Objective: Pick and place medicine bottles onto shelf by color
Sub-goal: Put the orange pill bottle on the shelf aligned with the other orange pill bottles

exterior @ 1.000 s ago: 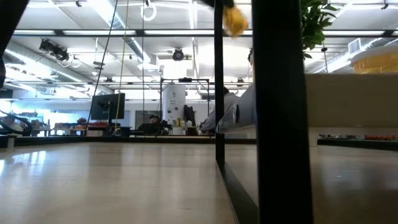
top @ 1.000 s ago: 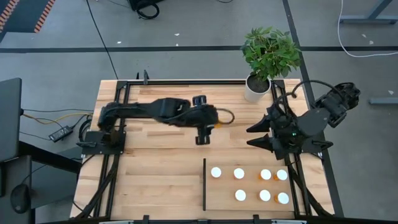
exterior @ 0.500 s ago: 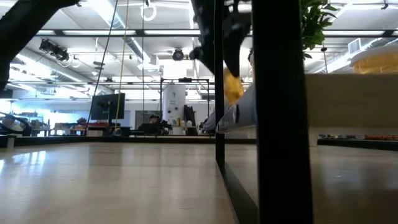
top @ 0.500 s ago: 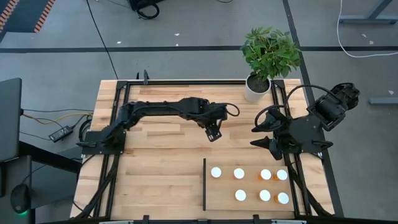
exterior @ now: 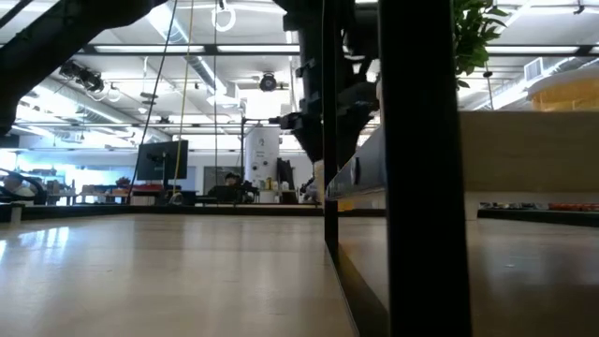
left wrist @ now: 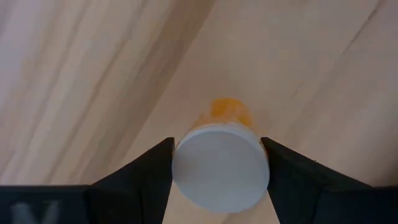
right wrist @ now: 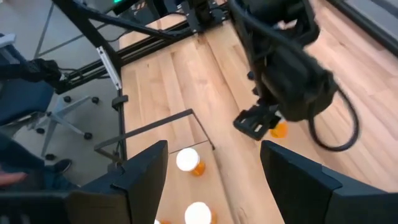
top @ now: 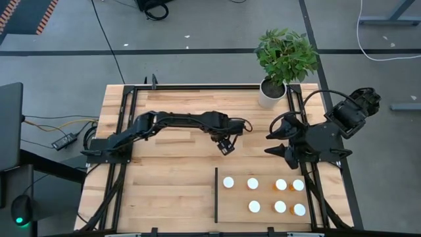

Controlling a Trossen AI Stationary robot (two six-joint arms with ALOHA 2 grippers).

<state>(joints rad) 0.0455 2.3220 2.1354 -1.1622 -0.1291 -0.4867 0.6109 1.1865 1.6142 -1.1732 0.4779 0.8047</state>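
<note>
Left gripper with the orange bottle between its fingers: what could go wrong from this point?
The left gripper grips the orange bottle at its white cap only, body hanging free, so it might swing or slip on the way.

The shelf already carries seven bottles in tight rows; setting this one down could nudge a neighbour such as the nearest capped bottle.

The black strip edges the shelf on the approach side, so a low pass could clip it.
</note>
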